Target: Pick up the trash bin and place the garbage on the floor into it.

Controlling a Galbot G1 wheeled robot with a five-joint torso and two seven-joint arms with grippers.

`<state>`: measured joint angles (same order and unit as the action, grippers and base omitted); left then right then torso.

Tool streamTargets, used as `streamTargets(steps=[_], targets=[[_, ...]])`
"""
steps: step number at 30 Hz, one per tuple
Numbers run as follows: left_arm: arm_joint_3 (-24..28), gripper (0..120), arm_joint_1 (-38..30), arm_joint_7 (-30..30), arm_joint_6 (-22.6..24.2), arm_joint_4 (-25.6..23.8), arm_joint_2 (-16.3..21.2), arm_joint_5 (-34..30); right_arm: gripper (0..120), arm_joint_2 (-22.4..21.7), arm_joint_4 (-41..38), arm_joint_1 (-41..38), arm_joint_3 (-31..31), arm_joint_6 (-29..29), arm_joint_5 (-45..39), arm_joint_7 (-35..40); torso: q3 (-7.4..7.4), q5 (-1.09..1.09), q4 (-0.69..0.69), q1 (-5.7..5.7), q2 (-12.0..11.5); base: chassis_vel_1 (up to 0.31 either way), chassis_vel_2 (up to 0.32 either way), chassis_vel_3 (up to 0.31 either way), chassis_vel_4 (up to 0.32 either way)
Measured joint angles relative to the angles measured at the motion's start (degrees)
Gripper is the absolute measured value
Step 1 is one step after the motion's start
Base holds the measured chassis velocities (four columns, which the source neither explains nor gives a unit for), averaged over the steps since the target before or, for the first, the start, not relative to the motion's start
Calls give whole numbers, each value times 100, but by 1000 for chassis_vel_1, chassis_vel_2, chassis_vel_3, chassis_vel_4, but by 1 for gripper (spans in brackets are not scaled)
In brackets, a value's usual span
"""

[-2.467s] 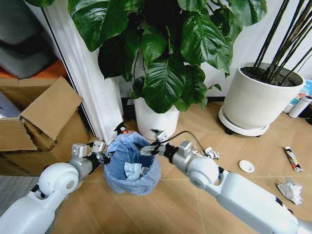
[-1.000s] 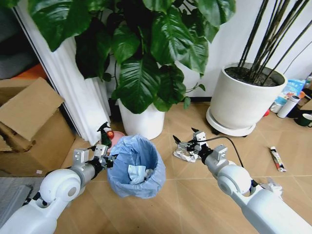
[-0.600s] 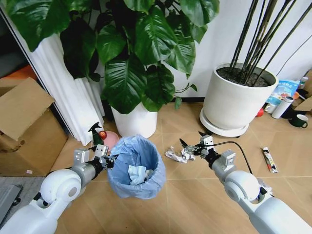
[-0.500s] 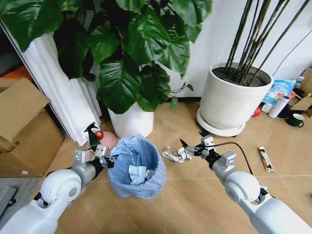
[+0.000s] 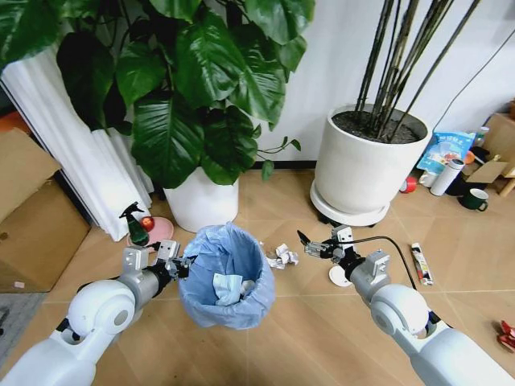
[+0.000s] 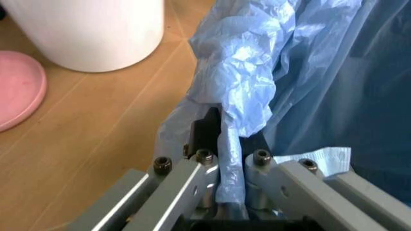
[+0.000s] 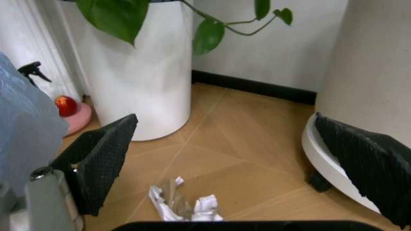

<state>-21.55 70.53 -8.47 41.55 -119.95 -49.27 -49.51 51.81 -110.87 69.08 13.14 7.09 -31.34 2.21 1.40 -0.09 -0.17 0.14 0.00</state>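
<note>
right gripper [image 5: 320, 240] spread wide | crumpled paper [image 5: 282, 256] just beside | left gripper [image 5: 170, 259] clamps trash bin [image 5: 223, 275] rim

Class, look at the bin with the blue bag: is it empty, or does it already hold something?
Not empty: the trash bin holds crumpled white paper at its bottom.

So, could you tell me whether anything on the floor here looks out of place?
Yes: litter lies loose on the floor. A crumpled paper sits beside the bin, a white disc under the open right gripper, and a wrapper stick farther right. The left gripper clamps the bin's rim.
</note>
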Motion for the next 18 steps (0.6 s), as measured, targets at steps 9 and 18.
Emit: streamTargets(steps=[9,18], targets=[[0,0,31,29,-15,-18,4,32,100,20,32,61,4,-111,8,-36,0,-3,2,-1,0,-76,26,75,-28],[3,0,28,55,-24,-18,7,57,100,26,36,105,12,-139,36,-31,1,-2,3,0,0,-160,190,163,-188]])
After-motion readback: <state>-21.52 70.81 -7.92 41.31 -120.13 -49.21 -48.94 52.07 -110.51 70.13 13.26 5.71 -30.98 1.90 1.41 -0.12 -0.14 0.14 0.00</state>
